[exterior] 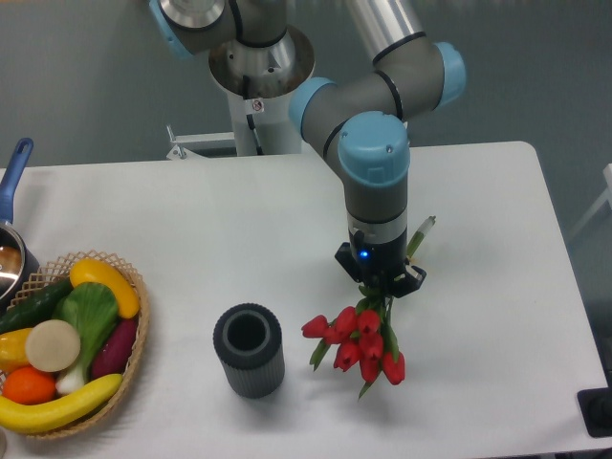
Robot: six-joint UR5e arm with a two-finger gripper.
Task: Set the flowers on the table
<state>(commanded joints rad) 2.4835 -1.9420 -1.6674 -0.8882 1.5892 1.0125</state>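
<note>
Camera: vase [249,351] just beside flowers [359,341], basket [134,368] left.

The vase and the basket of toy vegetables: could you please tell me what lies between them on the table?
Nothing: the camera view shows only bare white table between the vase and the basket.

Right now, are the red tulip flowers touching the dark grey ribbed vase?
Apart. The fixed camera shows bare white table between the red tulip flowers and the dark grey ribbed vase.
</note>
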